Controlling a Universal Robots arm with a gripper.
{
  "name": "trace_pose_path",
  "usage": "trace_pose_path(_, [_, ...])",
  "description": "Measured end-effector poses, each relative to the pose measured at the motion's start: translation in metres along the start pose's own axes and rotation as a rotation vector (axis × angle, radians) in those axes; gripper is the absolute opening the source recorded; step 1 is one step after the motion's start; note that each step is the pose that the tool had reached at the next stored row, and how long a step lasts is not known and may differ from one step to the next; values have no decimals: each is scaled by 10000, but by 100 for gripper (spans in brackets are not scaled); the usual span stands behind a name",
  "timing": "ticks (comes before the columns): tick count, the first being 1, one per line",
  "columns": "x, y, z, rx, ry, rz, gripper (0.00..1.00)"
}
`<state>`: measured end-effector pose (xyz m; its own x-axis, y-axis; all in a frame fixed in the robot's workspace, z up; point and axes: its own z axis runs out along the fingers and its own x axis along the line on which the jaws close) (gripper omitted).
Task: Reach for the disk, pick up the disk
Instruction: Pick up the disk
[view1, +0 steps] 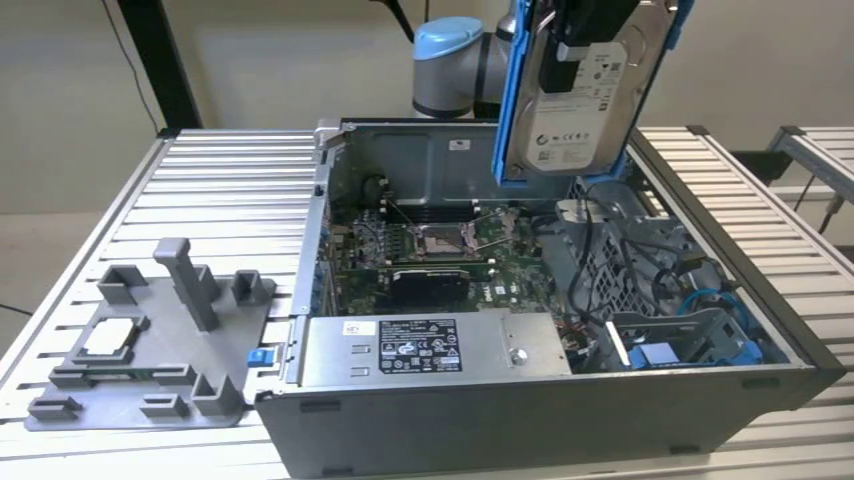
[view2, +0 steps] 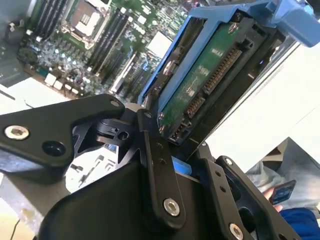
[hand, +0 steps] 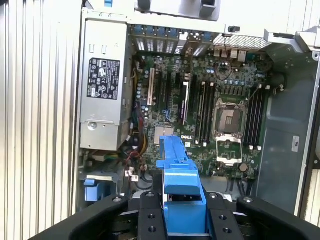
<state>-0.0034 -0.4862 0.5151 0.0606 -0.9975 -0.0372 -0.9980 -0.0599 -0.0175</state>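
On the exterior view's left, a grey fixture plate (view1: 147, 350) lies on the slatted worktop (view1: 227, 190). Beside it sits the open computer case (view1: 534, 410), its power supply box (view1: 400, 345) near the front wall. Toward the right, my hand (hand: 182, 220) is clamped on the disk (view1: 587, 90), held upright, clear above the case.

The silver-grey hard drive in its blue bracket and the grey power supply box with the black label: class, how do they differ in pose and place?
The silver-grey hard drive in its blue plastic bracket hangs upright above the open computer case, held by the black gripper; the grey power supply box with the black label lies flat inside the case. The drive's label is white, the box's black. Both are grey, rectangular and labelled.
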Motion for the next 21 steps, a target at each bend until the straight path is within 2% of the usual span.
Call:
trace_pose_path(12, [447, 5, 2, -2, 0, 5, 0])
trace_pose_path(17, [500, -2, 31, 3, 0, 135, 0])
trace_pose_path(21, [506, -2, 49, 19, 9, 592, 0])
